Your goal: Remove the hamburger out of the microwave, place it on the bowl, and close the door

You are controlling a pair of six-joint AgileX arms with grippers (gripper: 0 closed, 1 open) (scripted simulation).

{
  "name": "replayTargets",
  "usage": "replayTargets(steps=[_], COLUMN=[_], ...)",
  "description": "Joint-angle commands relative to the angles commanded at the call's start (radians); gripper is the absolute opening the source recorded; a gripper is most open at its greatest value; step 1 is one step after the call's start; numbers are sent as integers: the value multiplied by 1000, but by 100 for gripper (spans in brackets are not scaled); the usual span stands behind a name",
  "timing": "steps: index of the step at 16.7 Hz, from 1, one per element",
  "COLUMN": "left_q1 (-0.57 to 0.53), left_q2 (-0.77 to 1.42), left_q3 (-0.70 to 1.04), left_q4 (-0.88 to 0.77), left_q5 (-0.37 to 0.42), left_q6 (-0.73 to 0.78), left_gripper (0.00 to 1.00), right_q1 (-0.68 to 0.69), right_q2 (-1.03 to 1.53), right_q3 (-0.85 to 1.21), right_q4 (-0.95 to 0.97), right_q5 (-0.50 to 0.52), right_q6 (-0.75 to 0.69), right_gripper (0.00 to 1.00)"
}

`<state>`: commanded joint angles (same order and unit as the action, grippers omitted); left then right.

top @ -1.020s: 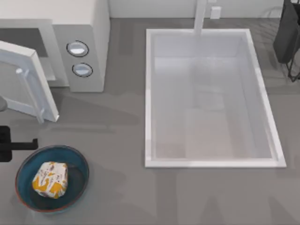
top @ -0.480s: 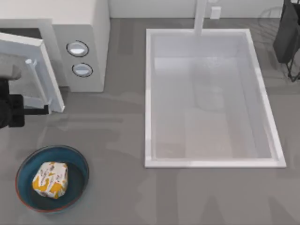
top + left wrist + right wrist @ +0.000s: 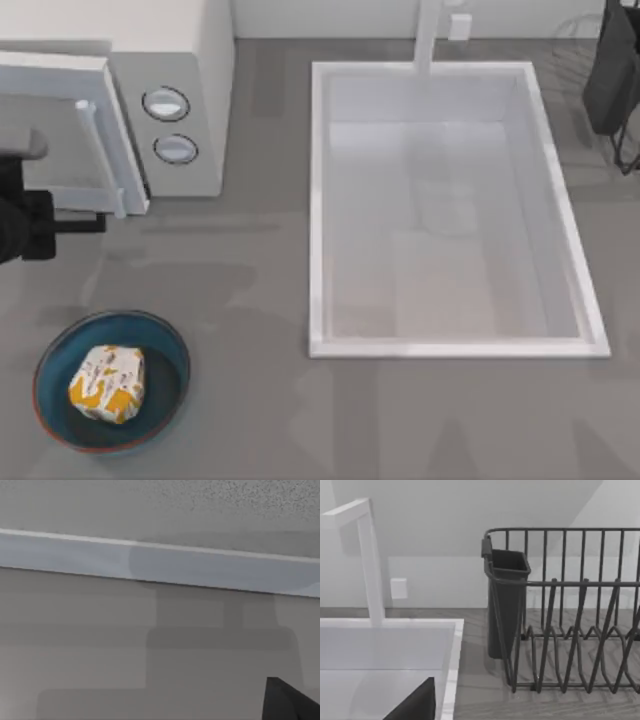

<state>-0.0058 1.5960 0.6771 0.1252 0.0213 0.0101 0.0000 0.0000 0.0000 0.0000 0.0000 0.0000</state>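
Observation:
The hamburger [image 3: 107, 382], wrapped in white paper with orange patches, lies inside the dark blue bowl [image 3: 165, 345] at the front left of the table. The white microwave [image 3: 190, 60] stands at the back left. Its door [image 3: 60, 120] is swung most of the way in, with a narrow gap left at the knob side. My left gripper [image 3: 90, 222] is at the table's left edge, against the door's lower front edge. The left wrist view looks close onto a flat grey and white surface. A dark part of my right gripper [image 3: 415, 705] shows low in the right wrist view.
A large white sink [image 3: 320, 210] with a faucet [image 3: 428, 35] takes up the middle and right of the table. A dark wire dish rack [image 3: 570, 615] with a utensil cup [image 3: 505, 600] stands at the back right. Bare grey countertop lies between bowl and sink.
My left gripper has risen from beside the bowl to the door. The door has swung from partly open to nearly shut against the microwave. The hamburger and bowl have stayed put.

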Motion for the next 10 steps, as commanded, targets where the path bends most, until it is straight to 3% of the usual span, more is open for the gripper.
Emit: replayTargets(steps=[6,10], left_q1=[-6,-8], left_q2=[264,328], left_q3=[291,359], left_q4=[-21,-28], left_q5=[-1,-1], left_q6=[-2,-3], left_gripper=[0,0], right_q1=[0,0], right_q2=[0,0], right_q3=[0,0], right_q4=[0,0], right_q5=[0,0], right_q6=[0,0], right_gripper=[100,100])
